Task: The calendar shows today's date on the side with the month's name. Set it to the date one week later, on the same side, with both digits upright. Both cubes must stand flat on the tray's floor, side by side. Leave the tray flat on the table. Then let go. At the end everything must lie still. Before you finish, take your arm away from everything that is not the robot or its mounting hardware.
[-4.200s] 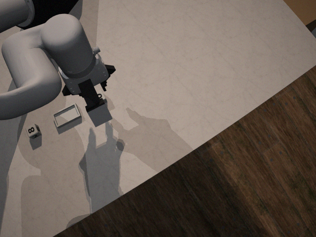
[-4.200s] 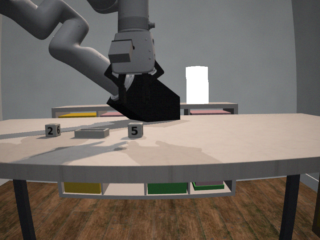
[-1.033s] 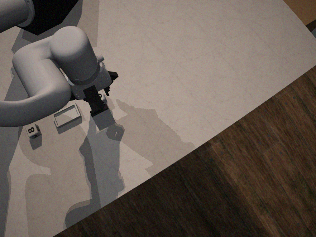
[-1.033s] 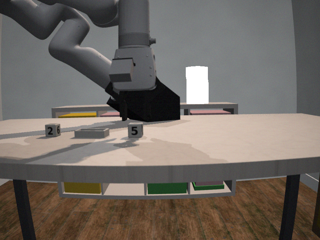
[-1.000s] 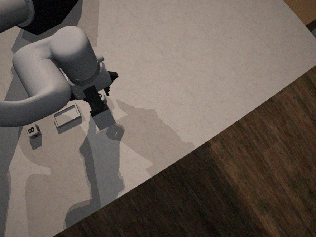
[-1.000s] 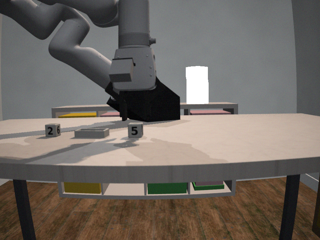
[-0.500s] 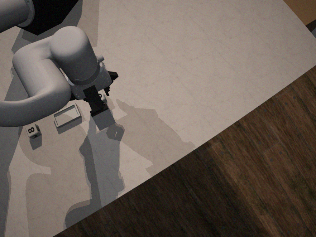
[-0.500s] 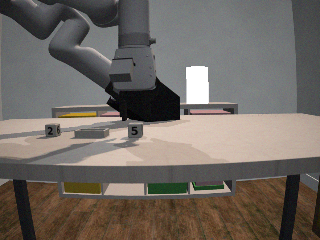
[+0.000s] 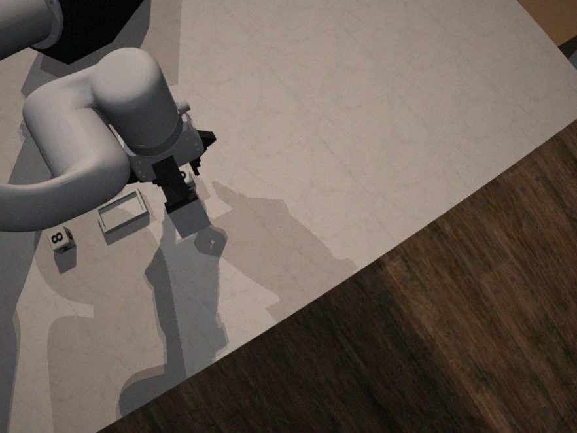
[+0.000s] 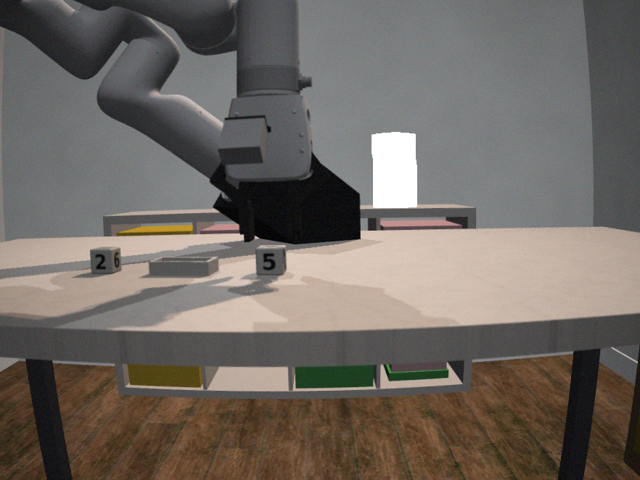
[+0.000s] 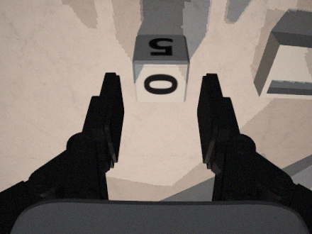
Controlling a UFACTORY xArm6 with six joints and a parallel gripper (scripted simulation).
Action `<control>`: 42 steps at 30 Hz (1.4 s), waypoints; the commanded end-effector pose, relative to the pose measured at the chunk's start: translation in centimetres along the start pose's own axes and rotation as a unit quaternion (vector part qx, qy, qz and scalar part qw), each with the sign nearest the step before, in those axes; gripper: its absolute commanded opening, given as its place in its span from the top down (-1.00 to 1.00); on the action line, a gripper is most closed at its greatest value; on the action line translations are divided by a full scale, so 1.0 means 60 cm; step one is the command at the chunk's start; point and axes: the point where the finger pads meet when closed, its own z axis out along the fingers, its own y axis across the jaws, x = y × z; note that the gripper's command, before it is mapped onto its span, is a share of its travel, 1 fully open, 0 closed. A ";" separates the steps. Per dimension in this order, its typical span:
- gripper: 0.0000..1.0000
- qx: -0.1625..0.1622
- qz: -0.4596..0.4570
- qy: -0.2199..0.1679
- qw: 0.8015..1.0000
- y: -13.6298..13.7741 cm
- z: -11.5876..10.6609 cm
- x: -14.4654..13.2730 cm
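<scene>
A white cube [image 11: 162, 70] stands on the table with 0 on top and 5 on its side; in the exterior view it shows the 5 [image 10: 270, 259]. My gripper [image 11: 160, 92] hangs just above this cube, open, with a finger on either side and nothing between them. In the top view the gripper [image 9: 179, 186] hides most of that cube. The grey tray [image 9: 123, 210] lies flat and empty to the left and also shows in the exterior view [image 10: 183, 265] and the wrist view [image 11: 286, 60]. The second cube [image 9: 61, 238] [image 10: 104, 260] stands left of the tray with 8 on top, 2 and 6 on its sides.
The arm [image 9: 84, 139] reaches over the table's left part above the tray. The table's front edge [image 9: 279, 316] runs diagonally to the right. A low shelf with coloured bins [image 10: 289, 377] sits behind the table.
</scene>
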 end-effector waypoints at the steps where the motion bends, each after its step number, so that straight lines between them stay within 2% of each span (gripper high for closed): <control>1: 0.01 0.001 0.000 0.001 1.000 -0.001 -0.001 0.001; 9: 0.01 0.001 0.000 0.001 1.000 -0.001 0.005 0.001; 27: 0.01 0.001 0.000 0.001 1.000 -0.001 0.043 0.001; 42: 0.01 0.001 0.000 0.001 1.000 -0.001 0.046 0.001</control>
